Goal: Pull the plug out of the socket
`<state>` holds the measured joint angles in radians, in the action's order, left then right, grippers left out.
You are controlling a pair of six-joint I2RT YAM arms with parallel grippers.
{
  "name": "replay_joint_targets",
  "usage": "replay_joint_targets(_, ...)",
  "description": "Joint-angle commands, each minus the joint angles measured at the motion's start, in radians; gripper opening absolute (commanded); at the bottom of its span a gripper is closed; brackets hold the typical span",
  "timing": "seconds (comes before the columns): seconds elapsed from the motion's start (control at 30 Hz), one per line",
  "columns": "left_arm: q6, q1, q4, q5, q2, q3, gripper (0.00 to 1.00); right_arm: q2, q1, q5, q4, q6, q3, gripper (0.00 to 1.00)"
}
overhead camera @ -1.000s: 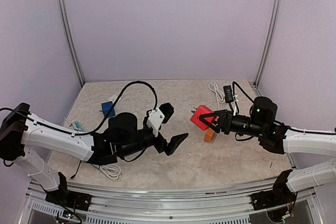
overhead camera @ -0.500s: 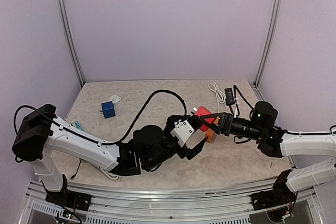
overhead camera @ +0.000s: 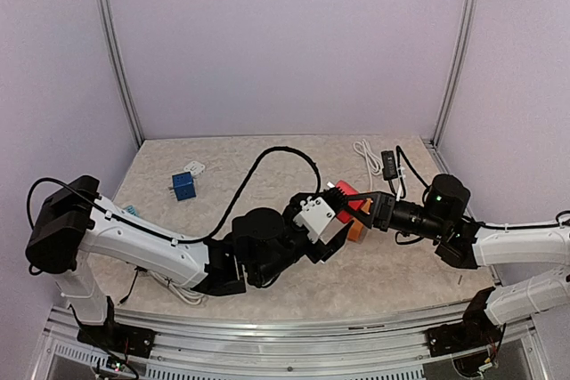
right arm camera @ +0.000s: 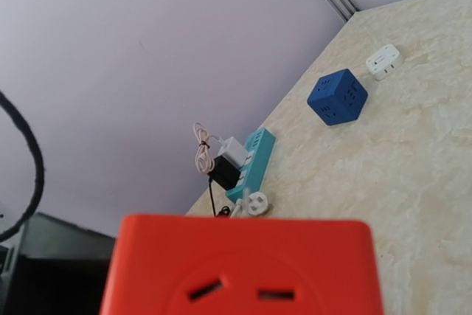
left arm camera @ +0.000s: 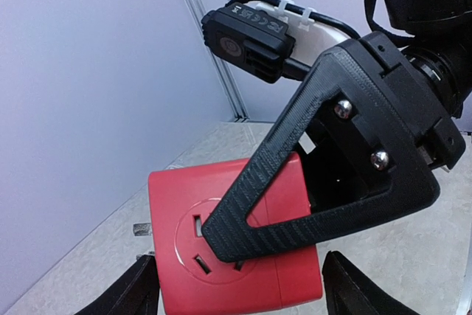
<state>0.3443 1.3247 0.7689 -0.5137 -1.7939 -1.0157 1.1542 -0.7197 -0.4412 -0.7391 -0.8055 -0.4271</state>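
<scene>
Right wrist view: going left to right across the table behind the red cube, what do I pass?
Teal strip → blue cube → white plug. Red cube spans too wide to place.

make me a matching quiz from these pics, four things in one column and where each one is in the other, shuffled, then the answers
Things
1. red socket cube
2. blue cube
3. teal power strip
4. white cable

Places
A. bunched at the back right of the table
B. lying left of middle, beside a small white plug
C. by the left wall, with chargers plugged into it
D. gripped by the right gripper

Pairs: 1-D, 2-B, 3-C, 4-A
</scene>
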Motion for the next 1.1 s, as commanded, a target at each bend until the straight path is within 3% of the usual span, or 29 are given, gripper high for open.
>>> replay_joint_targets(0.0,-0.015,-0.011,-0.033,-0.019,-0.024,-0.038,0.73,0.005,-0.013,0.014,-0.052,-0.005,0.01,0.0)
replay_joint_targets(0.2,-0.031,-0.018,-0.057,-0.021,-0.03,-0.049,0.72,0.026,-0.02,0.018,-0.063,-0.004,0.006,0.0)
replay_joint_targets(0.37,-0.046,-0.022,-0.07,-0.037,-0.028,-0.05,0.62,0.032,-0.024,0.018,-0.066,0.0,0.005,0.03)
replay_joint_targets(0.43,-0.055,-0.025,-0.07,-0.045,-0.024,-0.044,0.57,0.032,-0.024,0.019,-0.059,0.005,0.004,0.1)
replay_joint_targets(0.63,-0.134,-0.06,-0.126,-0.04,0.013,-0.02,0.43,0.01,-0.024,0.053,0.022,0.048,-0.016,0.71)
replay_joint_targets(0.77,-0.23,-0.111,-0.193,-0.027,0.066,0.019,0.42,-0.04,-0.023,0.11,0.127,0.1,-0.035,0.95)
replay_joint_targets(0.83,-0.282,-0.151,-0.238,-0.022,0.102,0.048,0.41,-0.072,-0.02,0.144,0.189,0.133,-0.047,0.99)
replay_joint_targets(1.07,-0.478,-0.384,-0.471,0.085,0.213,0.107,0.41,-0.129,-0.008,0.186,0.289,0.19,-0.044,1.0)
